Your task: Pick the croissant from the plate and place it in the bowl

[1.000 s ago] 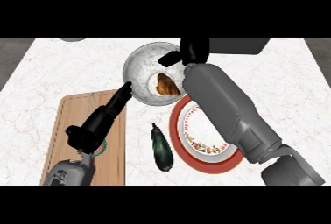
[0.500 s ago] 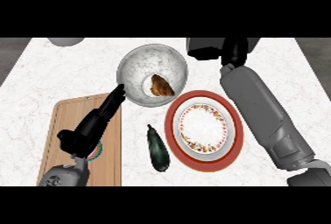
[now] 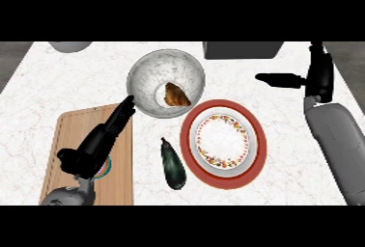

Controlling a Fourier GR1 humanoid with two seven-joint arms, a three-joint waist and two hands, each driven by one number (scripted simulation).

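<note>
Two hands were in view. The left hand [image 3: 96, 144] lay over the cutting board [image 3: 68, 144] at the counter's [image 3: 43, 82] near left corner, fingers straight, grasping nothing. The plate [image 3: 223, 141] sat mid-counter. The right hand [image 3: 314, 77] stood released near the right edge. The croissant [image 3: 175, 94] lay in the bowl [image 3: 165, 72] toward the far edge.

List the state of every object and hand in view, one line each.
Brown croissant: lying in the bowl, off the plate.
White speckled bowl: upright, holds the croissant.
Red-rimmed patterned plate: nothing on it.
Dark green eggplant: lying on the counter left of the plate.
Wooden cutting board: flat, under the left arm.
Left hand: open, fingers straight toward the bowl.
Right hand: open, holds nothing, right of the bowl.
</note>
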